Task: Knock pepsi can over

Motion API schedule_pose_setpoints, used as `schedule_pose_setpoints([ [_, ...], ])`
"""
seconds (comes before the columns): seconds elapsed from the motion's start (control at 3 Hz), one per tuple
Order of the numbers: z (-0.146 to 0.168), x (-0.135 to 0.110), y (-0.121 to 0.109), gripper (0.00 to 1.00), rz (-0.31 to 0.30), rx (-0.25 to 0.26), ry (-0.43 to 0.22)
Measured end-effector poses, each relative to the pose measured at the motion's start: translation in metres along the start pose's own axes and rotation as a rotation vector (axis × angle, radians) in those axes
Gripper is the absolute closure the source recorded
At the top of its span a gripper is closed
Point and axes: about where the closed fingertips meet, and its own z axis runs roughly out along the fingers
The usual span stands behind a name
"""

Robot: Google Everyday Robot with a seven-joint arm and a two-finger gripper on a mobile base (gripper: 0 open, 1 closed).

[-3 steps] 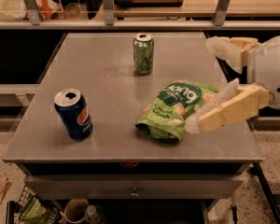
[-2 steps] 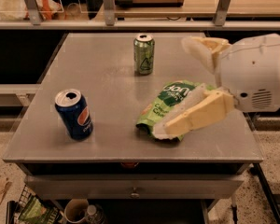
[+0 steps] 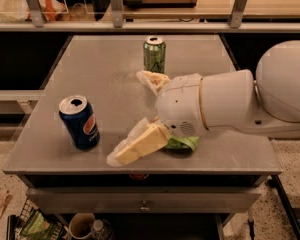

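Observation:
The pepsi can (image 3: 80, 122), dark blue with a silver top, stands upright near the front left of the grey table (image 3: 105, 69). My gripper (image 3: 127, 116) is just right of the can, low over the table, and open with nothing in it. Its lower finger (image 3: 140, 145) points at the front edge a short way from the can, without touching it. Its upper finger (image 3: 152, 79) lies farther back. The white arm reaches in from the right.
A green can (image 3: 154, 54) stands upright at the back middle of the table. A green chip bag (image 3: 182, 143) lies mostly hidden under my wrist. A railed shelf runs behind the table. A cup (image 3: 81, 226) and a basket sit on the floor below.
My arm has swung left across the table, over the chip bag, and the gripper has come close to the pepsi can. Both cans stand as before.

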Motion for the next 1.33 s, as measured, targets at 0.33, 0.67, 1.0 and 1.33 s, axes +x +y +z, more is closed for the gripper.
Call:
schedule_pose_setpoints([
  [0.33,0.000,0.000,0.000,0.00,0.000,0.000,0.000],
  [0.67,0.014,0.001,-0.011,0.00,-0.006,0.046,0.013],
  [1.0,0.042,0.003,-0.028,0.00,-0.016,0.097,0.036],
  [1.33,0.071,0.003,-0.033,0.00,-0.002,0.083,0.034],
])
